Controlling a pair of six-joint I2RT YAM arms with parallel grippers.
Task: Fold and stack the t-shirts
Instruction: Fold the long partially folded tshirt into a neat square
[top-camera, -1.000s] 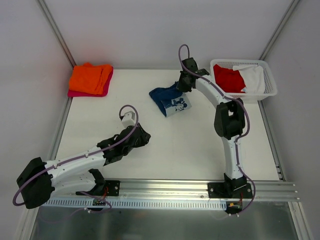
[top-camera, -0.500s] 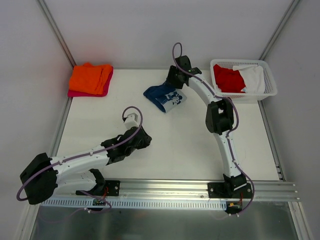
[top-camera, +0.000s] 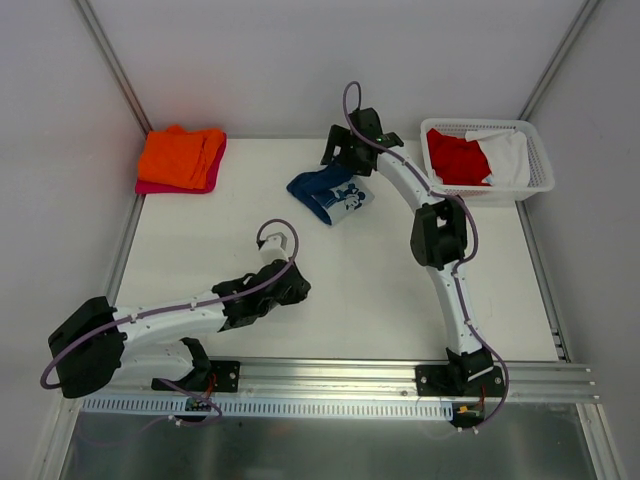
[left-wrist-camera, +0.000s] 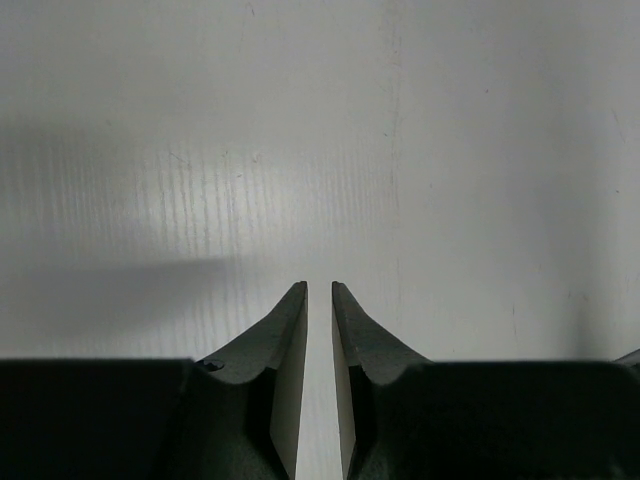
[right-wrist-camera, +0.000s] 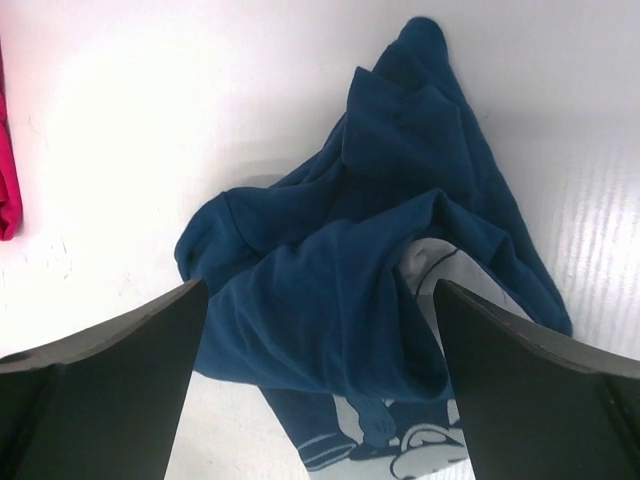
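Note:
A crumpled navy blue t-shirt (top-camera: 325, 192) with a white cartoon print lies on the table at the back centre. My right gripper (top-camera: 338, 160) hovers just above its far edge. In the right wrist view that gripper (right-wrist-camera: 320, 285) is wide open, its fingers either side of the navy cloth (right-wrist-camera: 370, 270) and holding nothing. My left gripper (top-camera: 297, 290) is low over bare table at the front centre. In its wrist view the left gripper (left-wrist-camera: 319, 285) has its jaws nearly together with nothing between them.
An orange t-shirt (top-camera: 182, 155) lies folded on a magenta-pink one (top-camera: 150, 187) at the back left. A white lattice basket (top-camera: 540, 185) at the back right holds a red t-shirt (top-camera: 457, 157) and a white one (top-camera: 508, 155). Metal frame posts run along both sides.
My right gripper opened and let go of the navy t-shirt, which now rests a little further left. My left arm swung slightly right and nearer the front.

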